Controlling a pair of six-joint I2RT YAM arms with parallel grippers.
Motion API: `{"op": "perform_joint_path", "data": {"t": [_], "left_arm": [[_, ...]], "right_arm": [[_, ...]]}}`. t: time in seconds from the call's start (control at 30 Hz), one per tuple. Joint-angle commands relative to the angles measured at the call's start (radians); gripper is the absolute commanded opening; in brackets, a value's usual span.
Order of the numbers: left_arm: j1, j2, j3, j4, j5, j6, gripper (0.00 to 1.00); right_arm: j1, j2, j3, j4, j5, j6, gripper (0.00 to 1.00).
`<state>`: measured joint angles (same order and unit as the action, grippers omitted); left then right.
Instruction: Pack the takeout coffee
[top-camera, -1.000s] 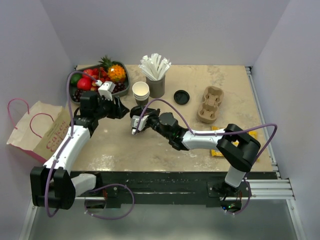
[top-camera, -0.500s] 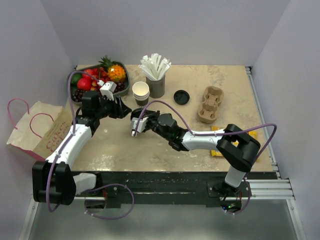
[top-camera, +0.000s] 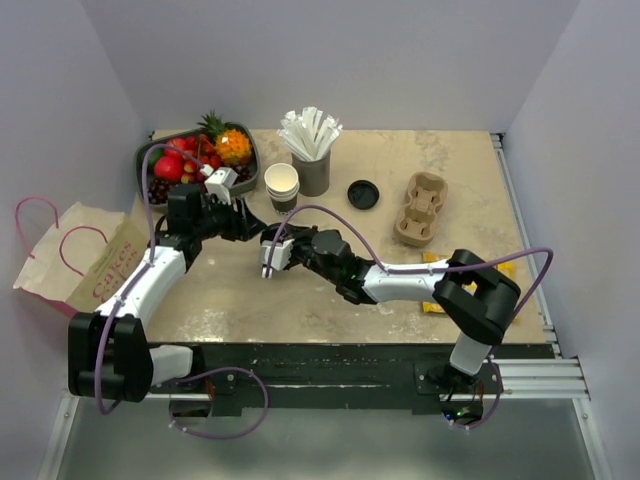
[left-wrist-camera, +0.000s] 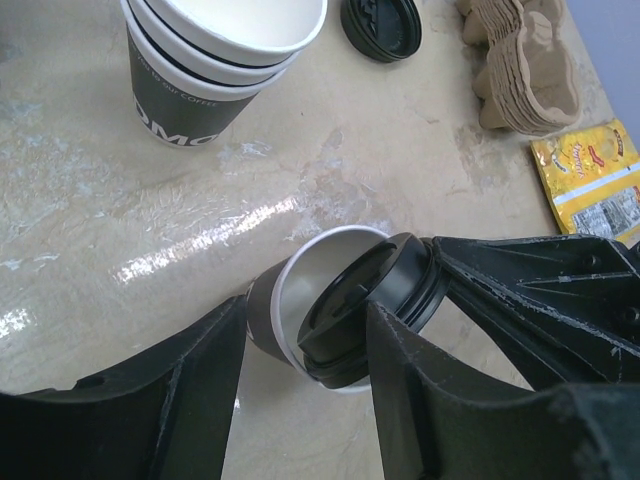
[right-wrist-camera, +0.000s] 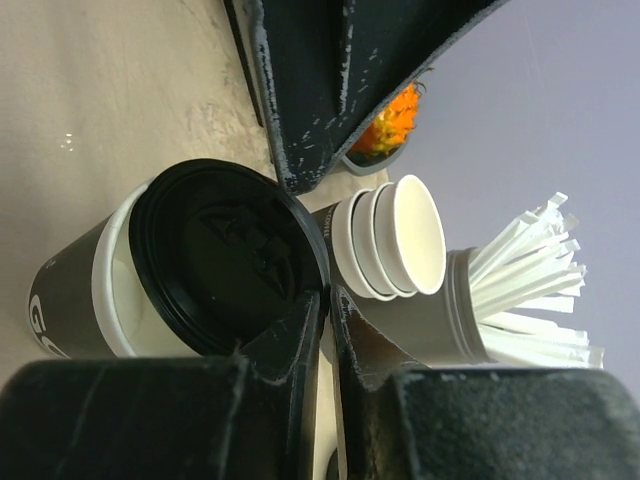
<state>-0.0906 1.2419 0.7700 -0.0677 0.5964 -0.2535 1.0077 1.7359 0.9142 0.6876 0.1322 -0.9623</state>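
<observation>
The takeout coffee cup (left-wrist-camera: 262, 318), dark with a white rim, stands mid-table between both grippers (top-camera: 262, 240). Its black lid (left-wrist-camera: 365, 310) sits tilted, half on the rim, not seated. My right gripper (right-wrist-camera: 328, 300) is shut on the lid's edge (right-wrist-camera: 225, 260) and reaches in from the right (top-camera: 274, 245). My left gripper (left-wrist-camera: 305, 310) comes from the left (top-camera: 250, 229); its jaws are partly open above the cup and lid. One left finger (right-wrist-camera: 340, 90) shows in the right wrist view above the cup (right-wrist-camera: 75, 290).
A stack of lidless cups (top-camera: 283, 185) and a grey straw holder (top-camera: 313, 170) stand just behind. A spare black lid (top-camera: 362, 194), a cardboard carrier (top-camera: 422, 208), a yellow packet (left-wrist-camera: 590, 180), a fruit bowl (top-camera: 252, 160) and a paper bag (top-camera: 85, 262) lie around.
My left gripper has moved right and slightly nearer, closing in on the cup. My right gripper has shifted a little down-left with the lid.
</observation>
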Motion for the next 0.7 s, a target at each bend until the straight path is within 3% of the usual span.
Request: {"op": "perform_joint_path", "data": {"t": [0.0,0.17,0.27,0.67], "left_arm": [[0.008,0.002,-0.012,0.086,0.046,-0.013,0.55],[0.006,0.007,-0.017,0.092,0.072,-0.010,0.55],[0.006,0.011,-0.014,0.088,0.083,-0.006,0.55],[0.008,0.019,0.002,0.022,0.143,0.030,0.55]], "right_arm": [[0.014,-0.053,0.012,-0.028,0.003,0.013,0.13],[0.026,-0.067,0.018,-0.075,0.003,0.020,0.18],[0.031,-0.078,0.022,-0.103,0.006,0.023,0.27],[0.032,-0.125,0.052,-0.223,0.006,0.097,0.31]]}}
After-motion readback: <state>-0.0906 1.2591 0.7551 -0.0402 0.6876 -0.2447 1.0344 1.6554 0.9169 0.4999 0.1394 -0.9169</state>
